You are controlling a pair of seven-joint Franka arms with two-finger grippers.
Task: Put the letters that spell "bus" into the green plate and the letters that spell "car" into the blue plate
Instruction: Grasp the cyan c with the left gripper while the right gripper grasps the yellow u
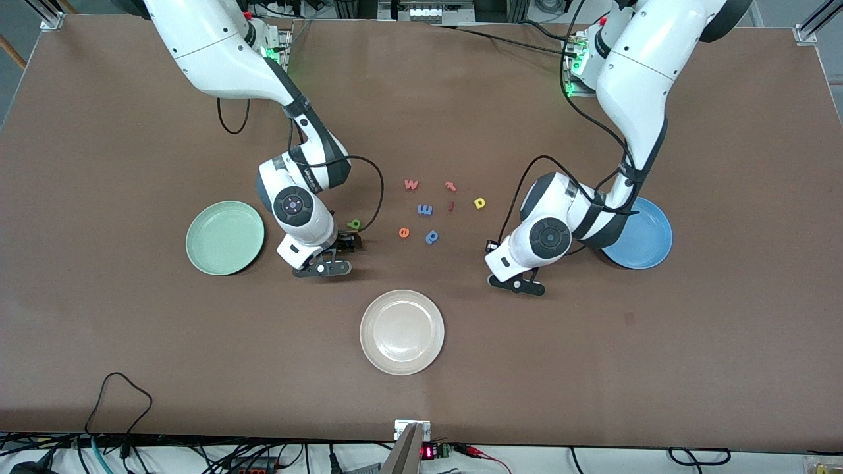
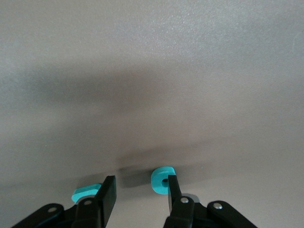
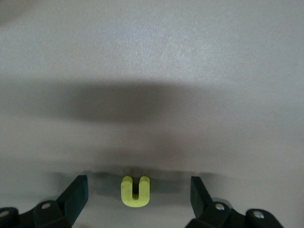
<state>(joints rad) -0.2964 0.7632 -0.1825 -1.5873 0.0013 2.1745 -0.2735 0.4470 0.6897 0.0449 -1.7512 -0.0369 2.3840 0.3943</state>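
Right gripper [image 3: 138, 184] is hanging low over the table beside the green plate [image 1: 224, 237], fingers spread wide with the yellow u [image 3: 135, 192] lying flat between them. I'd be centring on it and closing gently across its legs. Left gripper [image 2: 141, 184] is sitting low near the blue plate [image 1: 649, 245], fingers half parted and clamping nothing. A teal letter [image 2: 162, 179] is touching one finger, and a second teal piece [image 2: 85, 192] is lying just outside the other, so mind it isn't getting dragged along.

light: shining evenly from overhead | shadows: pooling softly under both arms (broad, blurry) | wrist views: looking grainy
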